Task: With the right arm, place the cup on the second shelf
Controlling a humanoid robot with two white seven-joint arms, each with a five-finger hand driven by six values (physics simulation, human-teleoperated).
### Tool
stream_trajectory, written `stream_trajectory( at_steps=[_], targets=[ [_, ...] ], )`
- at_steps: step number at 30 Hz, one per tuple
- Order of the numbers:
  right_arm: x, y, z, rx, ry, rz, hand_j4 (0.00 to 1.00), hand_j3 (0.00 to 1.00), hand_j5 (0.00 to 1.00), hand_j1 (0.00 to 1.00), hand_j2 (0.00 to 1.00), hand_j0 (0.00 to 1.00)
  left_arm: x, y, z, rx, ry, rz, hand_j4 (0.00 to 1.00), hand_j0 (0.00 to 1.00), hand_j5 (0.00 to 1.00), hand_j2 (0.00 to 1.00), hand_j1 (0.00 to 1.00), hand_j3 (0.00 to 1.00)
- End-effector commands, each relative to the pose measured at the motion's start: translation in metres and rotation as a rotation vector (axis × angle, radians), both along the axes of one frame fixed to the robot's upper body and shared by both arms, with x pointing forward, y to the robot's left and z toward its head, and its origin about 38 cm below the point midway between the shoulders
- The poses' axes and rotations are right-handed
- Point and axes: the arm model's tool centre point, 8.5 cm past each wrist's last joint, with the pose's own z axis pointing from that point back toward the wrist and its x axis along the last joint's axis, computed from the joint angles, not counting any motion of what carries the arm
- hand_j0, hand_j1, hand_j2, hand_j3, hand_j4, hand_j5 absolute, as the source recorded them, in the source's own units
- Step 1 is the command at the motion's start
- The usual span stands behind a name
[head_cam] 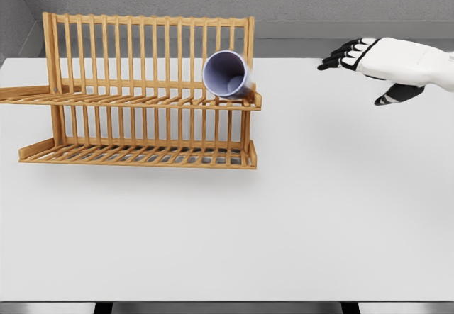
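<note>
Right hand (358, 53) open and empty, well clear of the rack.
On the table (284, 208), the wooden dish rack (142, 94) carries the purple cup (227, 75) tipped on its upper shelf's right end; placement looks done.

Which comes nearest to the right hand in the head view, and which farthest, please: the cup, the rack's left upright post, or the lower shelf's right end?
From the right hand:
1. Cup, lying on the upper shelf's right end.
2. Lower shelf's right end, below the cup.
3. Rack's left upright post, far left.
</note>
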Motion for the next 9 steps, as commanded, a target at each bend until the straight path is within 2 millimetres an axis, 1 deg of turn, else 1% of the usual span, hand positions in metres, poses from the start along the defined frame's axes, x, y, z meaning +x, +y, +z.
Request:
stream_trajectory(
  at_steps=[1, 2, 3, 4, 5, 6, 7, 8, 9],
  targets=[
    [0.005, -0.001, 0.003, 0.039, -0.009, -0.015, 1.00, 1.00, 1.00, 1.00, 1.00, 1.00, 0.000, 0.000, 0.000, -0.001, 0.000, 0.000, 1.00, 1.00, 1.00, 1.00, 1.00, 1.00],
    [0.004, 0.008, -0.010, 0.065, 0.013, 0.001, 1.00, 1.00, 1.00, 1.00, 1.00, 1.00, 0.000, 0.000, 0.000, -0.001, 0.000, 0.000, 1.00, 1.00, 1.00, 1.00, 1.00, 1.00],
    [0.002, 0.007, -0.016, 0.065, 0.028, 0.000, 1.00, 1.00, 1.00, 1.00, 1.00, 1.00, 0.000, 0.000, 0.000, -0.001, 0.000, 0.000, 1.00, 1.00, 1.00, 1.00, 1.00, 1.00],
    [0.002, 0.003, -0.017, 0.070, 0.029, -0.015, 1.00, 1.00, 1.00, 1.00, 1.00, 1.00, 0.000, 0.000, 0.000, 0.000, 0.000, 0.000, 1.00, 1.00, 1.00, 1.00, 1.00, 1.00],
    [0.001, -0.009, -0.021, 0.086, 0.034, -0.049, 1.00, 1.00, 1.00, 1.00, 1.00, 1.00, 0.000, 0.000, 0.000, 0.000, 0.000, 0.000, 1.00, 1.00, 1.00, 1.00, 1.00, 1.00],
    [-0.004, -0.023, -0.023, 0.112, 0.028, -0.085, 1.00, 1.00, 1.00, 1.00, 1.00, 1.00, 0.000, 0.000, 0.000, -0.001, 0.000, 0.000, 1.00, 1.00, 1.00, 1.00, 1.00, 1.00],
    [-0.007, -0.026, -0.021, 0.131, 0.010, -0.079, 1.00, 1.00, 1.00, 1.00, 1.00, 1.00, 0.001, -0.001, 0.000, -0.005, -0.008, -0.013, 1.00, 1.00, 1.00, 1.00, 1.00, 1.00],
    [-0.004, -0.023, -0.017, 0.166, -0.009, -0.078, 1.00, 1.00, 1.00, 1.00, 1.00, 1.00, 0.016, -0.003, 0.001, -0.014, -0.038, -0.009, 1.00, 1.00, 1.00, 1.00, 1.00, 1.00],
    [-0.003, -0.027, -0.011, 0.195, -0.032, -0.092, 1.00, 1.00, 1.00, 1.00, 1.00, 1.00, 0.002, -0.001, 0.000, -0.004, -0.009, -0.002, 1.00, 1.00, 1.00, 1.00, 1.00, 1.00]
  ],
)
